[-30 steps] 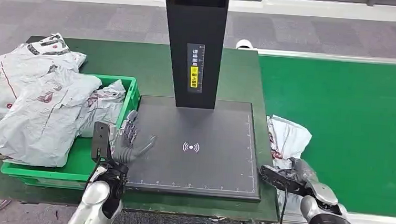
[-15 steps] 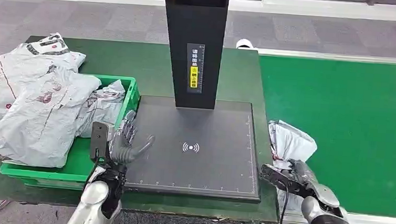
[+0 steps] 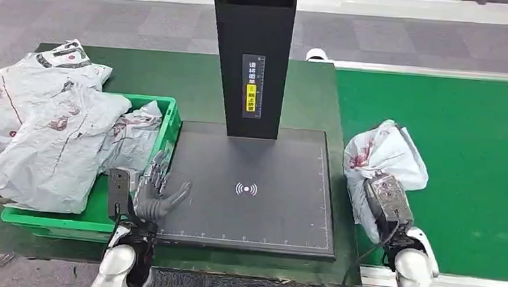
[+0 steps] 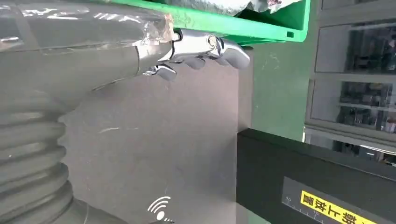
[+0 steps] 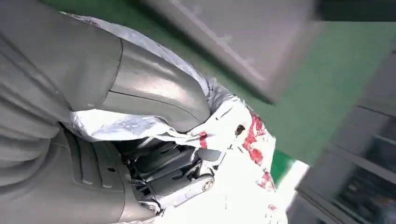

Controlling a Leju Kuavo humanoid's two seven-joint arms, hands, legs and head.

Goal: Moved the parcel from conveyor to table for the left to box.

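The right hand (image 3: 388, 201) grips the limp parcel (image 3: 385, 156) at right of frame, which may slip free in transit; the left hand (image 3: 155, 192) waits open.

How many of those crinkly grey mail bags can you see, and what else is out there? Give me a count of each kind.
Grey parcel bags: 4 (one in the right hand at; and at the bin)
Green bin: 1
Black scanner platform: 1
Black post: 1
Green conveyor belt: 1
Total: 8

The right hand (image 3: 381, 196) grips a grey parcel (image 3: 387, 156) above the green conveyor's (image 3: 452, 164) edge; the left hand (image 3: 155, 192) hovers open-fingered above the black scanner pad (image 3: 269, 178).
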